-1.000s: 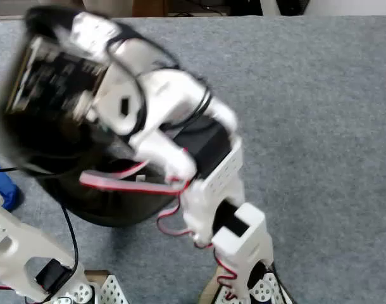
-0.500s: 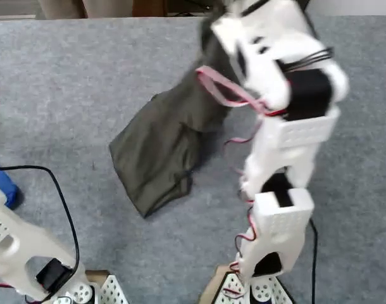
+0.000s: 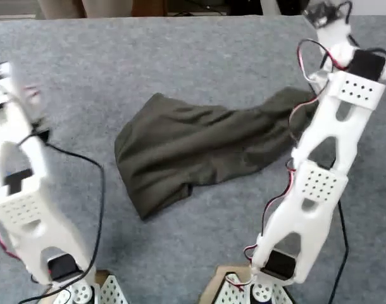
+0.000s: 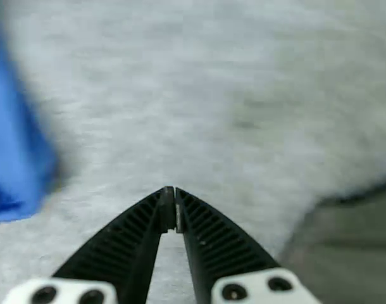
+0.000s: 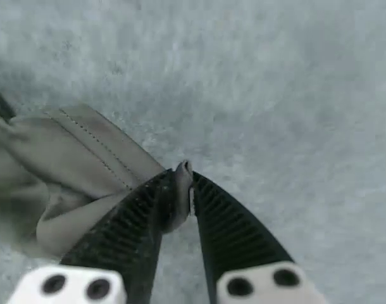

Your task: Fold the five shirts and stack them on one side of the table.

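High view: the olive-green fabric shirt (image 3: 199,149) now lies stretched across the middle of the grey fabric-covered counter (image 3: 180,57), its held end brought down and to the right since half a second ago. There the right end effector (image 5: 183,183) is clamped on its stitched hem. The left arm (image 3: 19,190) has swung up along the left edge; the left end effector (image 4: 169,206) is closed on nothing, near a blue cloth (image 4: 16,158)

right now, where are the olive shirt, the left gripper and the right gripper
olive shirt (image 3: 193,145): high view, middle of the spread fabric
left gripper (image 4: 169,201): left wrist view, between its closed tips
right gripper (image 5: 183,183): right wrist view, between tips pinching the shirt's edge
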You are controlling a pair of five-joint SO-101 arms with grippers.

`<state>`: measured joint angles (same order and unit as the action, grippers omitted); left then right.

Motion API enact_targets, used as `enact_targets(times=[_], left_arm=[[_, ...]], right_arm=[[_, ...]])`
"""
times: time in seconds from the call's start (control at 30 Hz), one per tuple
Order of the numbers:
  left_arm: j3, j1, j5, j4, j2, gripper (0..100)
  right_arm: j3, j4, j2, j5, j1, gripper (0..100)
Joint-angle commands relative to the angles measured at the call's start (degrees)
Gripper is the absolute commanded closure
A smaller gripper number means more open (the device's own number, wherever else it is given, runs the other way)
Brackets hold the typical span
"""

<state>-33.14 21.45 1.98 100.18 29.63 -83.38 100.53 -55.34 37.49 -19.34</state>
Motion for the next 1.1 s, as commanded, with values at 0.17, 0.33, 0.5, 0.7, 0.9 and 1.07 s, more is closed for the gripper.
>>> enact_targets(times=[0.17, 0.33, 0.5, 0.7, 0.9, 1.07], left_arm=[[-14.95, -19.87, 8.35, -4.22, 0.75, 77], [-18.2, -24.7, 12.92, -15.3, 7.6, 77], [-22.15, -29.01, 13.19, -19.78, 16.31, 77], [-30.33, -29.45, 18.55, -26.11, 27.38, 77], [-38.77, -29.27, 18.64, -25.93, 35.47, 77], [-39.65, -29.54, 18.73, -25.23, 38.64, 79]], right_arm=[[-12.18, -1.58, -17.19, -6.77, 2.42, 99.5], [-12.09, -6.51, -22.11, -10.99, 3.91, 99.5], [-12.09, -8.7, -24.04, -12.66, 3.82, 99.5], [-12.09, -9.67, -24.22, -12.66, 3.74, 99.5], [-12.09, -9.76, -24.22, -12.66, 3.82, 99.5], [-12.09, -9.85, -24.22, -12.66, 3.91, 99.5]])
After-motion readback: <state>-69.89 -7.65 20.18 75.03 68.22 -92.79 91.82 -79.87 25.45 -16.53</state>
